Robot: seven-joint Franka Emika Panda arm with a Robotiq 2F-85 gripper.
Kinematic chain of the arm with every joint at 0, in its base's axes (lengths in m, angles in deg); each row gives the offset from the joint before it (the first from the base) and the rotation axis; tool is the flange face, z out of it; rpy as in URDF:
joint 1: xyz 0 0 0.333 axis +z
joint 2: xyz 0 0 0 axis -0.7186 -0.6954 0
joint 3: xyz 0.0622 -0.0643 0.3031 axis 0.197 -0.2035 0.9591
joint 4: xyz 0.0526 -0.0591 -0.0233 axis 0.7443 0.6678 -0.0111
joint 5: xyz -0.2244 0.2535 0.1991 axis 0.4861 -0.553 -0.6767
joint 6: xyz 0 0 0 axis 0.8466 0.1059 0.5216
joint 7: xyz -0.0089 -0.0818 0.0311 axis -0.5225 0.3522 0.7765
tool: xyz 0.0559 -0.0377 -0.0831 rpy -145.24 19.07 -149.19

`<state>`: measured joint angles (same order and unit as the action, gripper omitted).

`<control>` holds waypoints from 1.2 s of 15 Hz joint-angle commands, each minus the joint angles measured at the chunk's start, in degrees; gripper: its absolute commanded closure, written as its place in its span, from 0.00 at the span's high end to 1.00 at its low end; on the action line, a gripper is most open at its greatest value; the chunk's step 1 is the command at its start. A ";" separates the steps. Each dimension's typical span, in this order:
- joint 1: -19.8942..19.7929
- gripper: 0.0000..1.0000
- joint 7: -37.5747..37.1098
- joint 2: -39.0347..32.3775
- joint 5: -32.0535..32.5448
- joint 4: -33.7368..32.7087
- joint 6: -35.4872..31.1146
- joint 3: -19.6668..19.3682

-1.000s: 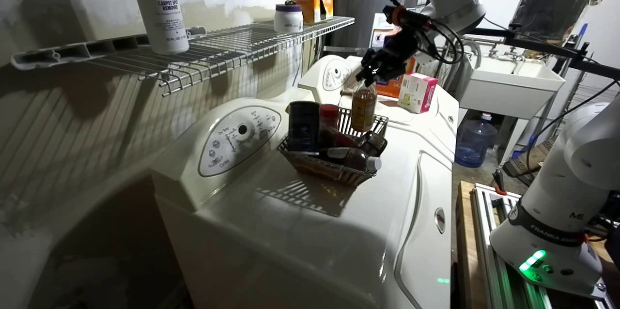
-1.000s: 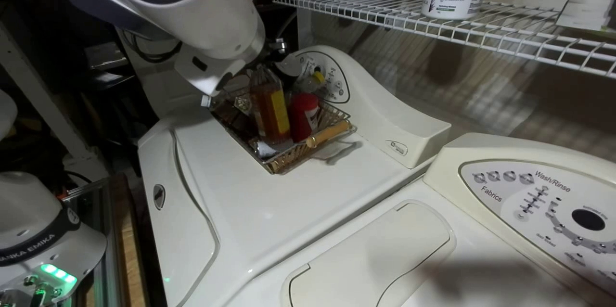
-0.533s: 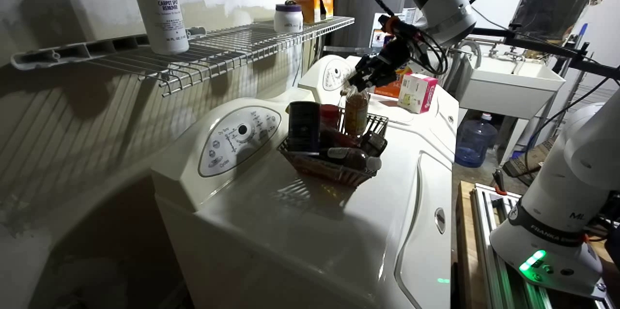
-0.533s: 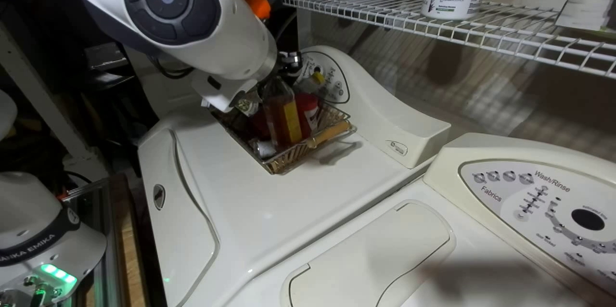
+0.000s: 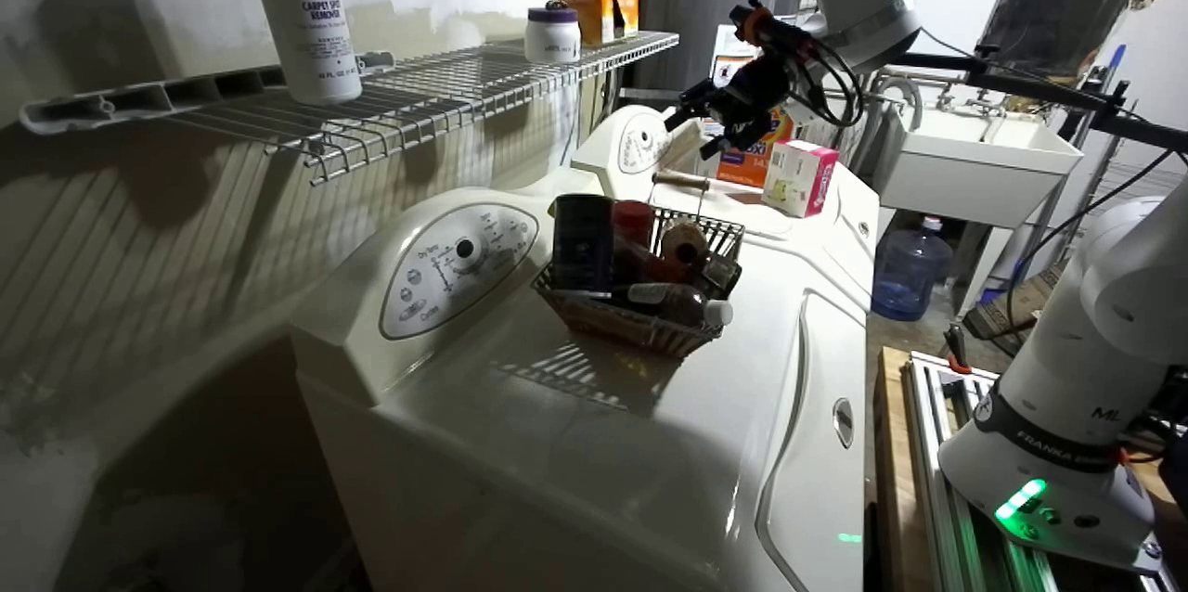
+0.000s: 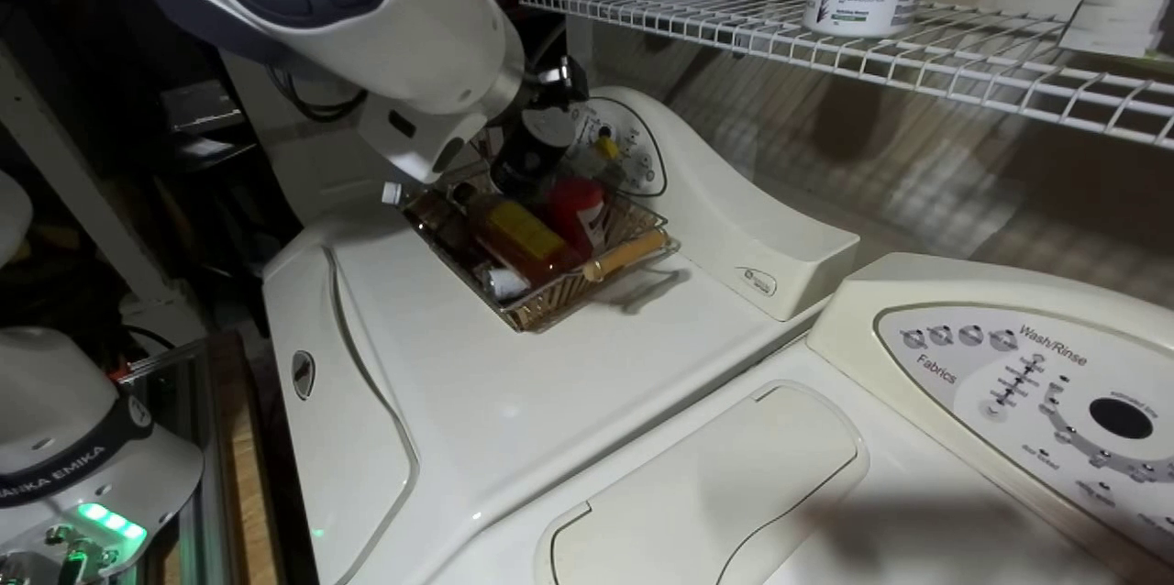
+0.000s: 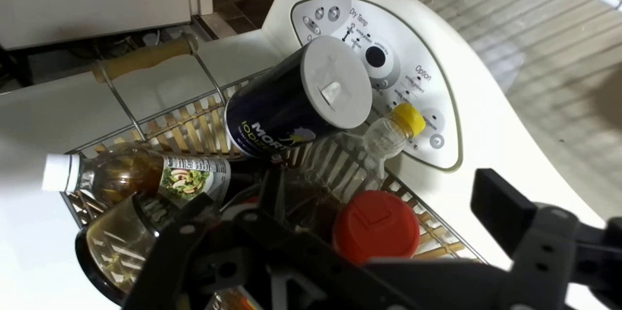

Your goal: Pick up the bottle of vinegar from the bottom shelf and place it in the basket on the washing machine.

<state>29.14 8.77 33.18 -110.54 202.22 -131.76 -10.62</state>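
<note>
Inside the basket (image 6: 558,303), our bottle of vinegar (image 6: 519,232) lies on its side, slanted, its base just beside the wooden handle (image 6: 630,255). Above the basket, our gripper (image 5: 692,136) spreads its fingers wide, with nothing between them; the bottle lies apart, below. The placing looks done to us; what the step calls for is a clean retreat. We do best to rise straight up, fingers spread, until we clear the basket, and only then swing aside, since a fingertip could catch the red-lidded container (image 7: 376,225) or tip the yellow-capped bottle (image 7: 376,147).

Counting in the basket, we find one bottle of vinegar, one red-lidded container, one yellow-capped bottle, one navy salt canister (image 7: 296,98), one white-capped bottle (image 7: 138,176) and one dark-rimmed jar (image 7: 114,247); our gripper hides part of it in the wrist view, so we may miss some. Above the basket, the one bottom shelf (image 5: 464,80) holds one tall white bottle (image 5: 306,17), one purple-lidded jar (image 5: 553,39) and one orange box (image 5: 591,9). Under the basket, we have one dryer; its panel (image 7: 406,81) reads "Dry Temp".
</note>
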 commanded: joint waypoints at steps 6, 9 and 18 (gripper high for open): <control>-1.88 1.00 -9.91 11.44 20.13 1.72 -7.18 8.05; -2.45 1.00 -14.98 13.37 30.60 1.78 -8.97 10.90; -0.02 1.00 -20.71 14.08 45.43 0.39 -4.18 10.25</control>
<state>27.78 -11.34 47.27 -65.88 202.71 -135.85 0.79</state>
